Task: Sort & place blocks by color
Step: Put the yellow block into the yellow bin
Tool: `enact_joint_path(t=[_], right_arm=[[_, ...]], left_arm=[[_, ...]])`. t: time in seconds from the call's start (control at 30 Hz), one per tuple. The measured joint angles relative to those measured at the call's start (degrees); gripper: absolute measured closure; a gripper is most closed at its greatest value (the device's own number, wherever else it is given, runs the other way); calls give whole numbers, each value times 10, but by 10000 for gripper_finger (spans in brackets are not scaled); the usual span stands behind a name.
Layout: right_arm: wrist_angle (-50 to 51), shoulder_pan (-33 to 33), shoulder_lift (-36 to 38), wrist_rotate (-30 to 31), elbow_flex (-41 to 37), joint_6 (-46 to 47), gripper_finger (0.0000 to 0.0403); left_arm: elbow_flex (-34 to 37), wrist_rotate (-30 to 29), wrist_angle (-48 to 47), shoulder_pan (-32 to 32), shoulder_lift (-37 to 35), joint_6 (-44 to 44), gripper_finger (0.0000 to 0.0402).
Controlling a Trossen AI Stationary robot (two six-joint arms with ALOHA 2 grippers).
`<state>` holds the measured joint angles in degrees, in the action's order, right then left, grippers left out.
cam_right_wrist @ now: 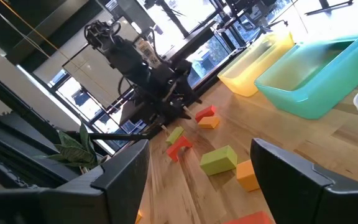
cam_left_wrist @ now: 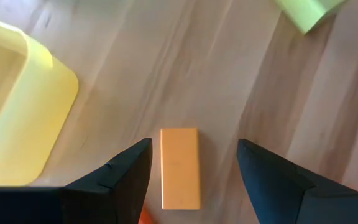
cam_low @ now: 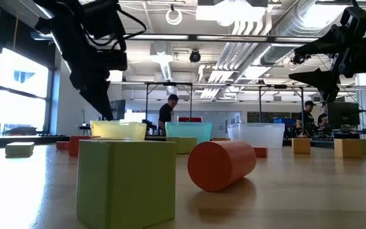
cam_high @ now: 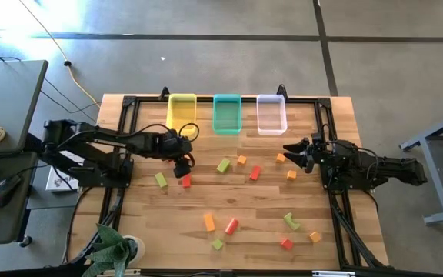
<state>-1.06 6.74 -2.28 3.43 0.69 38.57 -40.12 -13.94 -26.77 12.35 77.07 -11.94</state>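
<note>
- Orange bar (cam_left_wrist: 179, 167) lay flat on the wood table (cam_high: 244, 208) between the left gripper (cam_left_wrist: 191, 163) fingers, which were spread wide and not touching it; prob. lined up for a grasp.
- Yellow bin (cam_high: 181, 111) sat just beside, teal bin (cam_high: 227, 113) and clear bin (cam_high: 271, 113) in the same row.
- Right gripper (cam_high: 297, 152) hovered nr the clear bin, fingers apart, empty.
- Other blocks (cam_high: 231, 225) lay scattered, unsorted.
</note>
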Motion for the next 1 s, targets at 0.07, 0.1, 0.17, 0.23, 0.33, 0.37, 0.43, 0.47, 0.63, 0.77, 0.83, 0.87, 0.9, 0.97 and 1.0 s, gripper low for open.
enact_joint_path(t=[0.07, 0.1, 0.17, 0.23, 0.33, 0.37, 0.43, 0.47, 0.63, 0.77, 0.83, 0.87, 0.9, 0.97, 1.0], right_arm=[[0, 0, 0, 0, 0, 0, 135], [0, 0, 0, 0, 0, 0, 135], [0, 0, 0, 0, 0, 0, 135], [0, 0, 0, 0, 0, 0, 135], [0, 0, 0, 0, 0, 0, 135], [0, 0, 0, 0, 0, 0, 135], [0, 0, 0, 0, 0, 0, 135], [0, 0, 0, 0, 0, 0, 135], [0, 0, 0, 0, 0, 0, 135], [0, 0, 0, 0, 0, 0, 135], [0, 0, 0, 0, 0, 0, 135], [0, 0, 0, 0, 0, 0, 135], [0, 0, 0, 0, 0, 0, 135], [0, 0, 0, 0, 0, 0, 135], [0, 0, 0, 0, 0, 0, 135]], left_arm=[[0, 4, 1, 6, 13, 0, 177], [0, 6, 1, 10, 21, 0, 177], [0, 7, 0, 17, 37, -3, 177], [0, 7, 1, 25, 49, -5, 177], [0, 12, 1, 35, 67, -3, 177], [0, 16, 2, 37, 72, -3, 177], [0, 28, 7, 42, 83, 0, 177], [0, 36, 11, 44, 88, 4, 177], [0, 31, 26, 50, 119, 6, 177], [-2, 46, 28, 57, 132, 3, 182], [-2, 52, 28, 58, 135, 2, 200], [-2, 52, 28, 57, 135, 2, 213], [-2, 53, 29, 57, 135, 2, 229], [-2, 56, 28, 57, 135, 2, 267], [-2, 57, 27, 57, 135, 2, 286]])
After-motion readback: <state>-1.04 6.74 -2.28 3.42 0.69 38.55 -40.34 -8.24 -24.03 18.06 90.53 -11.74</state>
